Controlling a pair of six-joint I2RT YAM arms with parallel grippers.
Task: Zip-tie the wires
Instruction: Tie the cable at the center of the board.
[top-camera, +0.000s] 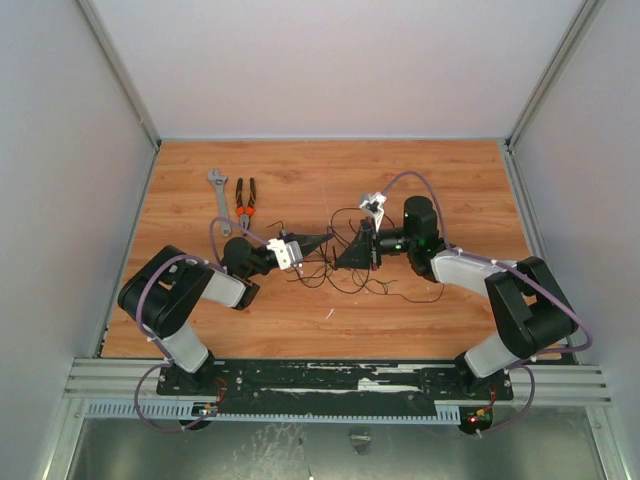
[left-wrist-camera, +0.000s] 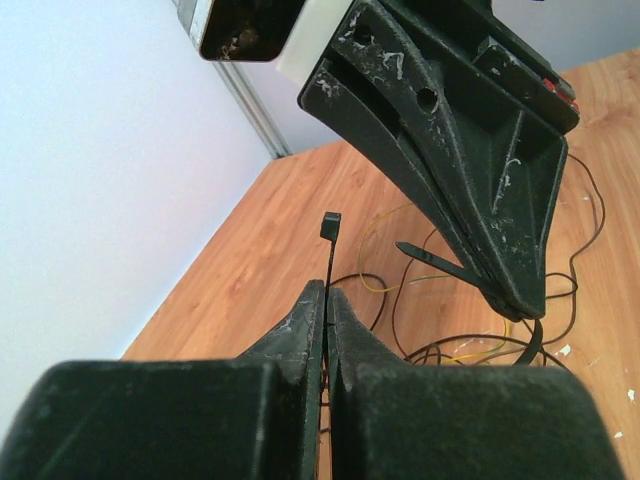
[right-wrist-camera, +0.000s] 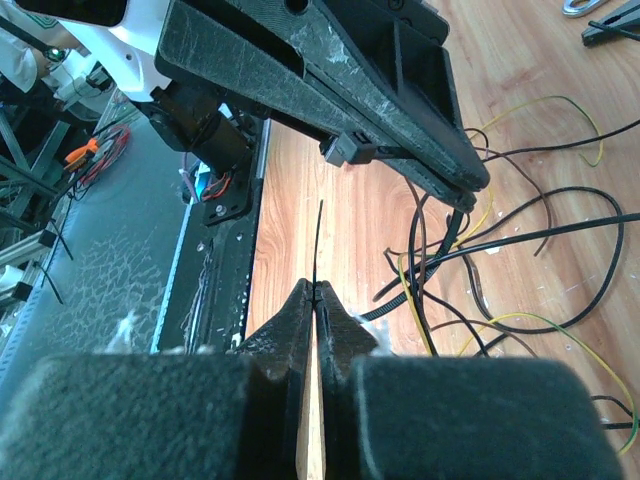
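Note:
The wires (top-camera: 345, 278) lie in a loose black and olive-yellow tangle mid-table, below both grippers. My left gripper (top-camera: 326, 238) is shut on the zip tie (left-wrist-camera: 330, 262) just below its square head, which sticks up past the fingertips in the left wrist view. My right gripper (top-camera: 342, 260) is shut on the tie's thin tail (right-wrist-camera: 319, 245). The black strip (right-wrist-camera: 440, 262) curves down between the two grippers through the wires (right-wrist-camera: 520, 240). The grippers face each other, tips nearly touching. The right gripper (left-wrist-camera: 515, 300) shows in the left wrist view, and the left gripper (right-wrist-camera: 465, 185) in the right wrist view.
A grey wrench (top-camera: 217, 196) and orange-handled pliers (top-camera: 245, 197) lie at the back left of the wooden table (top-camera: 450, 180). White walls enclose three sides. The black mounting rail (top-camera: 340, 378) runs along the near edge.

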